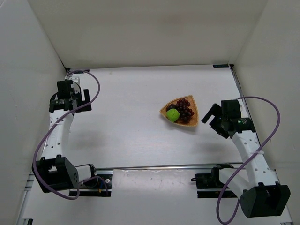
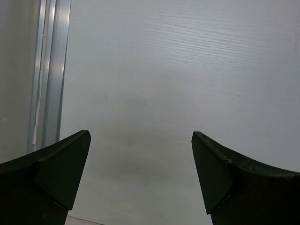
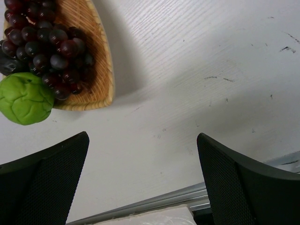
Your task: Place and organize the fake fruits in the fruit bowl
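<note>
The tan woven fruit bowl (image 1: 193, 117) sits right of the table's middle. In it lie the dark red grapes (image 1: 185, 108), the bright green fruit (image 1: 173, 115) at its near-left rim, and the dark purple fruit (image 1: 169, 108) behind the green one. My right gripper (image 1: 211, 115) is open and empty, just right of the bowl and apart from it. The right wrist view shows the grapes (image 3: 47, 47), the green fruit (image 3: 26, 98), a sliver of the purple fruit (image 3: 7, 63) and the bowl rim (image 3: 107, 70) beyond my open right gripper (image 3: 143, 137). My left gripper (image 1: 86, 100) is open and empty at the far left; in its wrist view the left gripper (image 2: 140, 136) has only bare table under it.
White walls enclose the table on the left, back and right. A metal rail (image 1: 164, 166) runs across the near edge between the arm bases. A purple cable (image 1: 267, 122) loops off each arm. A metal strip (image 2: 49, 70) shows by the left wall.
</note>
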`<control>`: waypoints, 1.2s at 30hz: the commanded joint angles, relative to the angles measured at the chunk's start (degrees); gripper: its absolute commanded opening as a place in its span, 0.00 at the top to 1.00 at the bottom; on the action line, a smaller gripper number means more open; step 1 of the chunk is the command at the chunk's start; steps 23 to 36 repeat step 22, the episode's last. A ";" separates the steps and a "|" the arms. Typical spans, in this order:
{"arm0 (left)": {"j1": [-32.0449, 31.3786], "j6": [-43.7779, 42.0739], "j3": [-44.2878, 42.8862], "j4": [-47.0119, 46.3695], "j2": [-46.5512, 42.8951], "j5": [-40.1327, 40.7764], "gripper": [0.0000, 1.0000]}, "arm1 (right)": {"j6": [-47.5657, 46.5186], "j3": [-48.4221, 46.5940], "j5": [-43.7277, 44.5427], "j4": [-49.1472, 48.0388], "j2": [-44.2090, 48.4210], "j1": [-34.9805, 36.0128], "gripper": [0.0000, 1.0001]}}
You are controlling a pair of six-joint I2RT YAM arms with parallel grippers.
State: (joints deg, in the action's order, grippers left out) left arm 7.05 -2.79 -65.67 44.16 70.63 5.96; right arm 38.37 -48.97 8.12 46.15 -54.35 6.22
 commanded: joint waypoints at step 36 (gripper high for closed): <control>6.93 5.60 1.42 -0.83 -1.90 -8.85 0.00 | -0.75 3.62 -1.53 -1.94 7.77 -0.15 0.00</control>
